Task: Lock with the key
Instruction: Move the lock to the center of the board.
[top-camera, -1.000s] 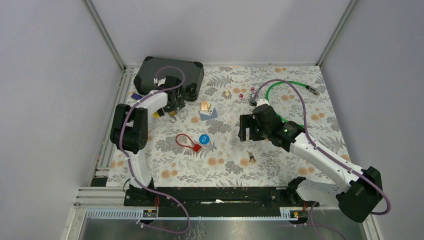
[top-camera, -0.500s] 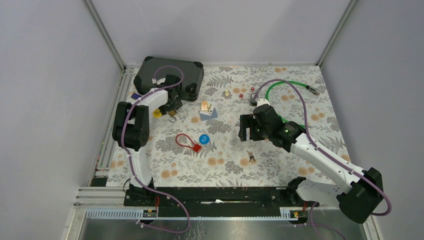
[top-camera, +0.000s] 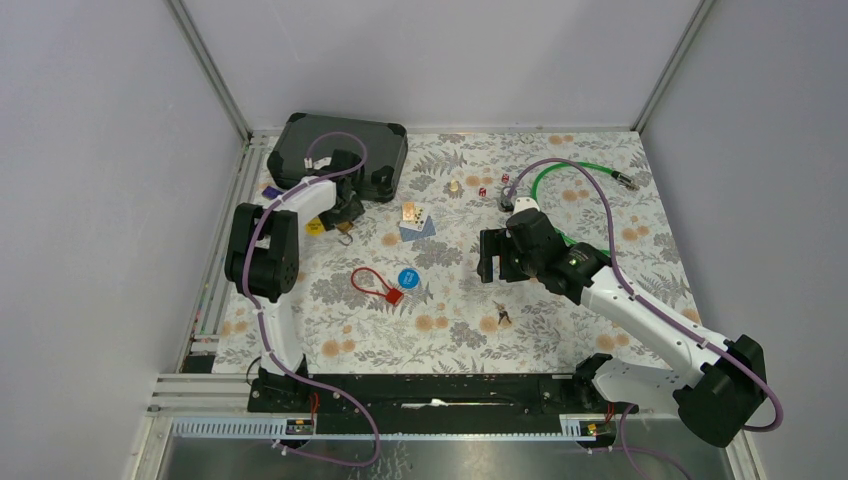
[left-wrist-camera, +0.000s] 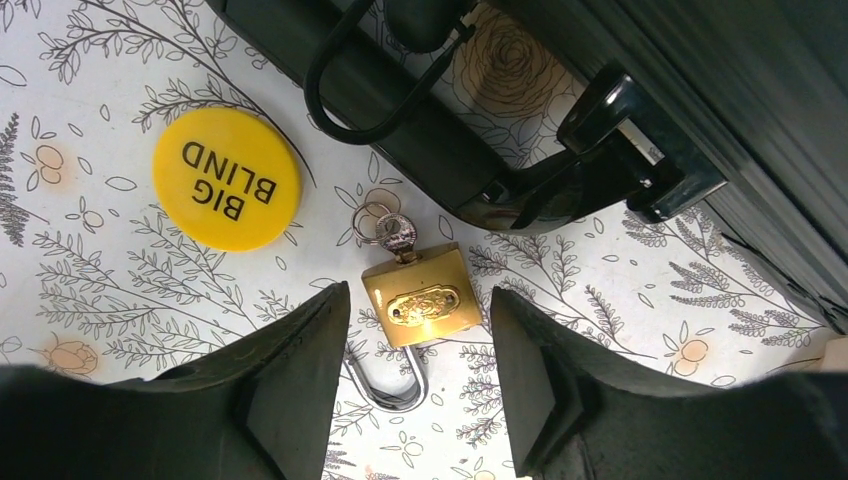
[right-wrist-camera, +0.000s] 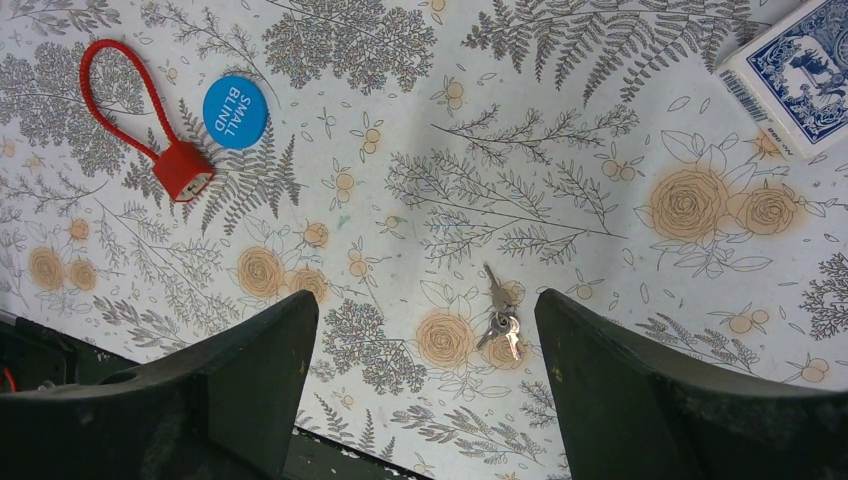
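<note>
While left end effector (left-wrist-camera: 420, 295) straddles padlock (left-wrist-camera: 422, 305), jaws apart, right end effector (right-wrist-camera: 425, 300) hangs open above keys (right-wrist-camera: 500, 318).

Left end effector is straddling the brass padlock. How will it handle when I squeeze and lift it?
The brass padlock looks like solid metal: probably rigid and heavy for its size. Its polished sides could slip or twist under a pinch. The key in it carries a loose ring that will likely dangle and swing.
</note>
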